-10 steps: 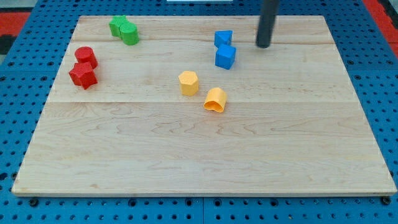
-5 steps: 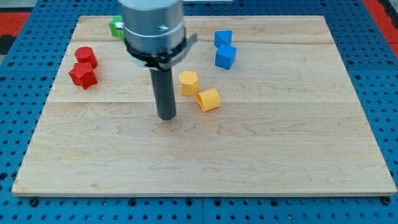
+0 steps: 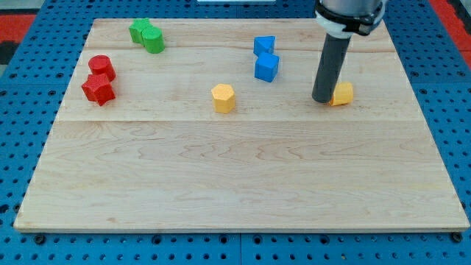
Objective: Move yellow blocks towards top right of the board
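Two yellow blocks, hexagonal one [image 3: 223, 97] mid-board, other [image 3: 342, 93] half hidden behind my tip [image 3: 322, 100], two blue, two red, two green, no pincer fitted.

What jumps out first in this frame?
The dark rod coming down from the view's top right, my tip pressed against the left side of a yellow block on the board's right half. A second yellow block, hexagonal, sits alone near the centre. Pairs cluster elsewhere: blue blocks at top centre, green at top left, red at the left edge.
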Motion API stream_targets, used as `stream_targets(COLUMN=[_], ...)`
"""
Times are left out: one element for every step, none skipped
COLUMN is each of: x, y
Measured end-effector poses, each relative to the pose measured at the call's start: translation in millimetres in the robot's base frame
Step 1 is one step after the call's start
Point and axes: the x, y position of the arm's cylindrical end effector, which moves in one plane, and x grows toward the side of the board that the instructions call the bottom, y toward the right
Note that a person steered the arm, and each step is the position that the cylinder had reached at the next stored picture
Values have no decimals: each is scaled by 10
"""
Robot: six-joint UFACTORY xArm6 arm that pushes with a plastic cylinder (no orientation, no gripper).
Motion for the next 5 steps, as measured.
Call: stream_targets(x=[96,-374,-673,-753,-696], y=[96,478,727,793,1067])
